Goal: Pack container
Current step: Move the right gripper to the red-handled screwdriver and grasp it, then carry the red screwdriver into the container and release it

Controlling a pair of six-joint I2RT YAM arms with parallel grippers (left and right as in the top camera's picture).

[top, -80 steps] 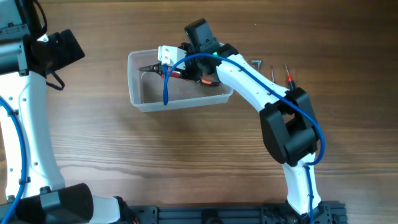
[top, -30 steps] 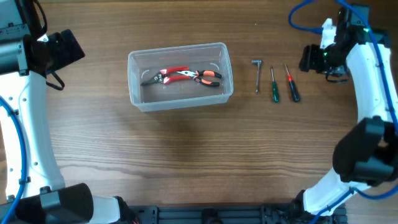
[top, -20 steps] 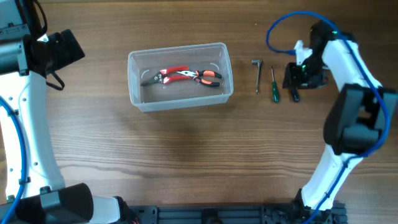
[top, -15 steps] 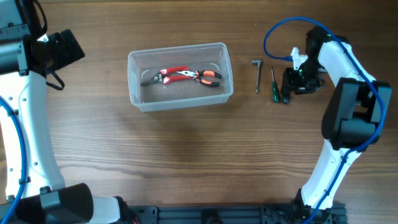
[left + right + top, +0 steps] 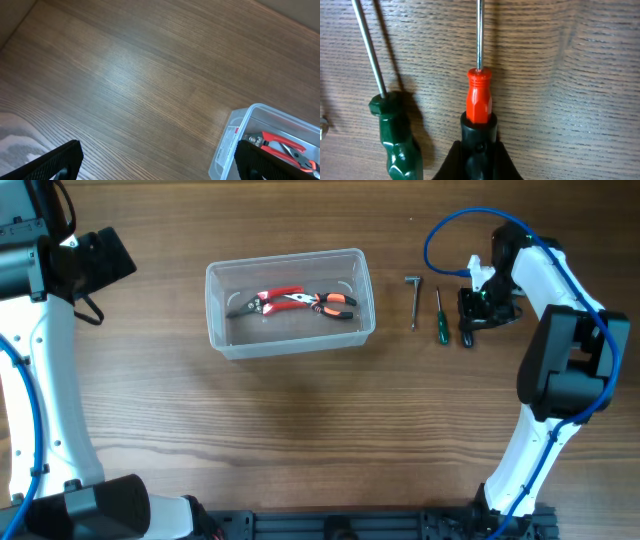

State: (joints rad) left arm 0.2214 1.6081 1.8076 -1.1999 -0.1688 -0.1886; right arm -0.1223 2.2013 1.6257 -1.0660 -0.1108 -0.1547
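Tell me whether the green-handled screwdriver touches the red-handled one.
Apart. The right wrist view shows bare wood between the green-handled screwdriver and the red-handled screwdriver along their visible length.

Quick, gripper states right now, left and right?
Left gripper: open, holding nothing.
Right gripper: closed on the red-handled screwdriver.

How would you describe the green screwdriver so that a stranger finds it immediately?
Find the clear container holding pliers near the middle of the table, then look right to three slim tools side by side. The green screwdriver is the middle one, between an L-shaped metal key and a red-and-black screwdriver; only its handle is green.
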